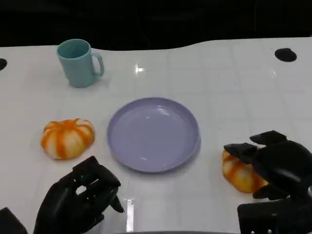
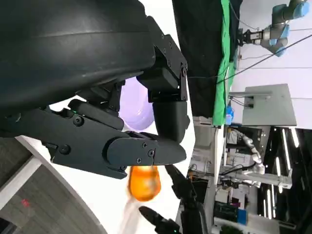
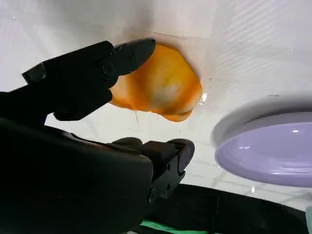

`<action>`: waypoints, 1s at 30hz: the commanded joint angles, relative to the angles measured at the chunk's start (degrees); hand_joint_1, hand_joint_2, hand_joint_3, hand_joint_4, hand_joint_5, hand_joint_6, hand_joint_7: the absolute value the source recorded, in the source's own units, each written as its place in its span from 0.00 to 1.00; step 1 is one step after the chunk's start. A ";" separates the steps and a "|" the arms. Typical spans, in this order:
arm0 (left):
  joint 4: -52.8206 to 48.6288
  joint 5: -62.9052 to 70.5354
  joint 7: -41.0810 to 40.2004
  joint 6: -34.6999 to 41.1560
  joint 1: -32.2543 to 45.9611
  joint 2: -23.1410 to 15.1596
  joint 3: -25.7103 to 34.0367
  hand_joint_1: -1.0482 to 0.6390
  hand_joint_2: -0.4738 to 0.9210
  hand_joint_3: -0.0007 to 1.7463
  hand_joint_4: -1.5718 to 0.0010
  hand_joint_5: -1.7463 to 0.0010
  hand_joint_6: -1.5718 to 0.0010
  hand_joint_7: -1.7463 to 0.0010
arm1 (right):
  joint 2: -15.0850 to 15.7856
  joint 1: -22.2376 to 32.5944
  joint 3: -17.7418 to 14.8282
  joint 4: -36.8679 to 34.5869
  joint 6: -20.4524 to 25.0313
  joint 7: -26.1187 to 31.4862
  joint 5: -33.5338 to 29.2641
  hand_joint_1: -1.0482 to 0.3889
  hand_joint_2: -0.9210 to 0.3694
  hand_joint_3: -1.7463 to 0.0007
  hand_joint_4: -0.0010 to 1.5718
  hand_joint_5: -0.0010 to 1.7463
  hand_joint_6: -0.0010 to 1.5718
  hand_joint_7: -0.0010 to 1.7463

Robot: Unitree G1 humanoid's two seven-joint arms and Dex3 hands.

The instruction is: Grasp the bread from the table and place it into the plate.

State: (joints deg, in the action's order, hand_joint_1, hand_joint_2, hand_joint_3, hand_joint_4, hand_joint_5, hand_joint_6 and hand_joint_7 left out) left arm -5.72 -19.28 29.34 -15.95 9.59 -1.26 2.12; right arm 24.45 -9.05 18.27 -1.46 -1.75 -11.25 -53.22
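Observation:
Two orange-and-white pumpkin-shaped breads lie on the white table. One bread (image 1: 67, 138) sits left of the lavender plate (image 1: 153, 134), which holds nothing. The other bread (image 1: 240, 173) (image 3: 163, 85) lies right of the plate, under my right hand (image 1: 280, 163). That hand's fingers (image 3: 97, 68) reach over the top of this bread, and the thumb sits below it with a gap; the bread still rests on the table. My left hand (image 1: 80, 197) is low at the near left, fingers curled in on nothing. The left wrist view also shows the plate (image 2: 134, 105) and the right bread (image 2: 144, 183).
A teal mug (image 1: 78, 62) stands at the far left, handle to the right. A dark round hole (image 1: 285, 54) marks the table's far right. The curved back edge of the table meets black space behind.

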 commanded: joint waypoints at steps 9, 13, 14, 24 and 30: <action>1.23 0.04 -0.46 -0.01 0.52 -0.41 0.18 0.30 1.00 0.19 0.62 0.00 0.65 0.18 | -2.94 -6.22 3.63 -12.50 2.63 2.25 1.68 0.38 0.01 0.98 0.10 0.15 0.20 0.01; 1.50 -0.08 -0.46 0.19 0.62 -0.39 0.17 0.31 1.00 0.20 0.62 0.00 0.65 0.19 | -4.04 -8.13 4.29 -17.21 2.00 7.38 1.93 0.38 0.00 0.94 0.22 0.14 0.29 0.03; 1.53 -0.17 -0.37 0.16 0.63 -0.38 0.18 0.31 1.00 0.20 0.62 0.00 0.65 0.19 | -4.48 -8.53 4.17 -18.62 1.44 9.72 2.25 0.39 0.00 0.95 0.28 0.14 0.33 0.03; 2.43 -0.06 -0.67 0.61 0.91 -0.32 -0.01 0.31 1.00 0.20 0.62 0.00 0.65 0.19 | -6.73 -15.50 3.03 -37.61 -13.86 34.52 8.11 0.68 0.02 0.93 0.57 0.94 0.79 0.13; 2.96 -0.04 -0.97 0.95 1.04 -0.36 -0.03 0.32 1.00 0.20 0.62 0.00 0.66 0.19 | -7.60 -20.41 4.85 -47.10 -17.24 42.02 7.73 0.66 0.38 0.35 0.60 1.00 0.50 0.94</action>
State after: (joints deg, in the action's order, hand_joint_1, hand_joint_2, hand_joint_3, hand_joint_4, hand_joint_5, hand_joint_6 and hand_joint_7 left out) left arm -3.68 -19.29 28.88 -15.28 9.98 -1.15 1.90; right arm 16.82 -27.50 22.67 -45.76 -17.93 27.86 -45.66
